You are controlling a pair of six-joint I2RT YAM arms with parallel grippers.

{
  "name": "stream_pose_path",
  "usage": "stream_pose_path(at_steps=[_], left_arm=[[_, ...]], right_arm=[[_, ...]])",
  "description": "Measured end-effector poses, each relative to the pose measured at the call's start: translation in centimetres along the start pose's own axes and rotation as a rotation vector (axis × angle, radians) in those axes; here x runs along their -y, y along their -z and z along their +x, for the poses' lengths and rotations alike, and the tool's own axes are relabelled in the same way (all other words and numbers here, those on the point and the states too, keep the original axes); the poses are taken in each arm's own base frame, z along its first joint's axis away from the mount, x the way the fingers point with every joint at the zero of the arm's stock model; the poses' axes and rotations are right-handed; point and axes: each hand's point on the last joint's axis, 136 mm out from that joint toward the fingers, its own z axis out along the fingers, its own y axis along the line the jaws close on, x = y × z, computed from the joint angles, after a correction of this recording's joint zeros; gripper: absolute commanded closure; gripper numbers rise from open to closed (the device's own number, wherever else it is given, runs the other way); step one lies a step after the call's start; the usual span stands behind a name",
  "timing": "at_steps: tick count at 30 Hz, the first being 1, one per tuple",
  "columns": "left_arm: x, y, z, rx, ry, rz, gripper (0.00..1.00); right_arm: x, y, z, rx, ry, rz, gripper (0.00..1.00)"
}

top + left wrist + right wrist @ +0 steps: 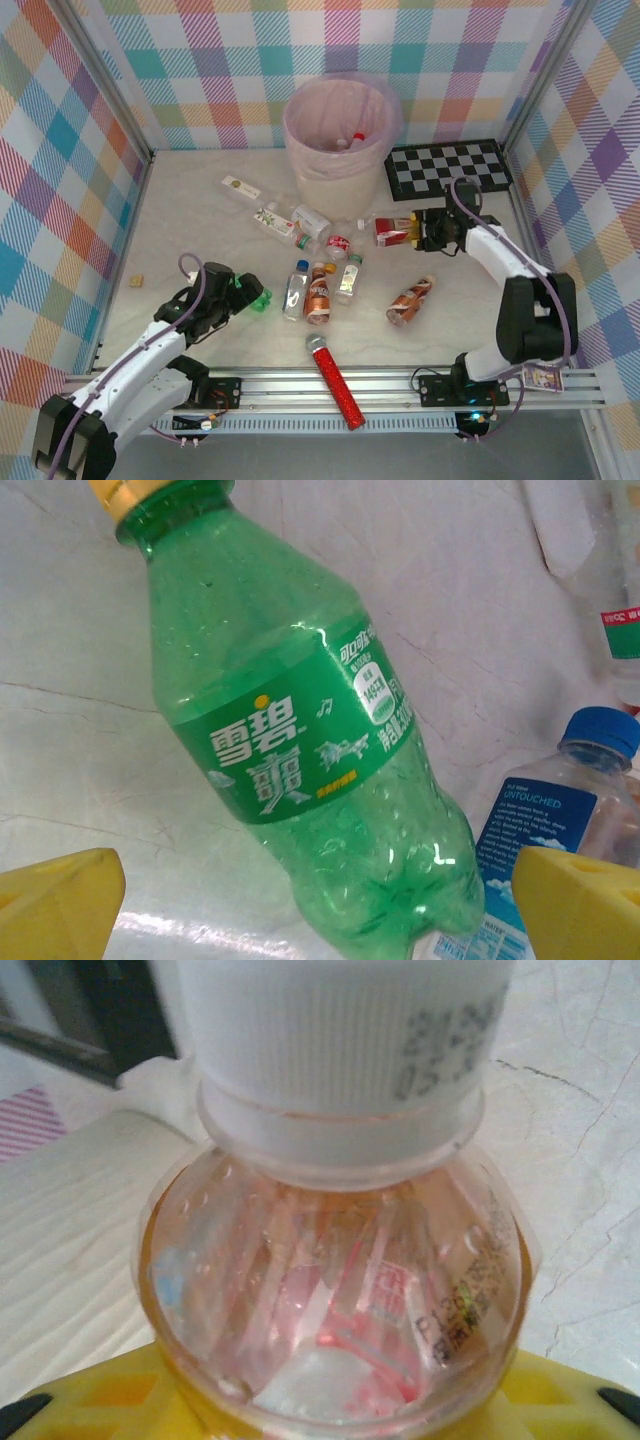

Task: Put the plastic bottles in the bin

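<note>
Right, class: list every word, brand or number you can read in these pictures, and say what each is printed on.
"雪碧": label of the green bottle.
"UNTOUCHED": blue label of the blue-capped bottle.
Grey code on the cap of the white-capped bottle: too blurred to read.
Small print on these labels, and the labels of the other bottles in the top view: too small to read.

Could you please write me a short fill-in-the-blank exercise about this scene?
The green bottle before the open left gripper has a ___ cap. The bin is lined with a ___ bag. The red-labelled bottle at the right gripper has a ___ cap.
Missing words: yellow; pink; white.
</note>
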Motion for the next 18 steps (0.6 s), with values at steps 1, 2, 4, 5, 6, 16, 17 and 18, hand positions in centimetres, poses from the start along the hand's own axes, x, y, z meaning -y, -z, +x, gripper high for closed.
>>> stream_pose_path(at_steps=[1, 2, 4, 5, 6, 16, 17, 18], left_arm=[[0.1, -0.3, 0.1, -0.002, 0.014, 0.008, 0.02], [0.1, -0.5, 0.1, -0.002, 0.027, 0.014, 0.02], [0.4, -0.9, 0.2, -0.004, 0.05, 0.032, 0.02], [0.5, -1.2, 0.2, -0.006, 0.06, 0.04, 0.03], [0.6, -1.5, 0.3, -0.009, 0.067, 0.046, 0.03], [1.7, -3.3, 0.6, -0.041, 0.106, 0.087, 0.11], [1.8, -3.4, 0.6, -0.044, 0.106, 0.089, 0.12], [1.8, -3.6, 0.6, -0.047, 0.107, 0.089, 0.14]], right_arm=[[-0.4, 0.9, -0.1, 0.011, 0.014, -0.017, 0.52], [-0.9, 1.9, -0.2, 0.024, 0.032, -0.033, 0.52], [-1.9, 3.7, -0.4, 0.057, 0.085, -0.065, 0.54], [-2.5, 4.7, -0.4, 0.075, 0.122, -0.081, 0.55], [-3.2, 5.7, -0.4, 0.094, 0.158, -0.1, 0.56], [-10.5, 14.1, 2.4, 0.174, 0.604, -0.326, 0.56], [-11.1, 14.5, 3.1, 0.168, 0.662, -0.344, 0.56], [-11.5, 14.8, 3.7, 0.161, 0.709, -0.357, 0.56]])
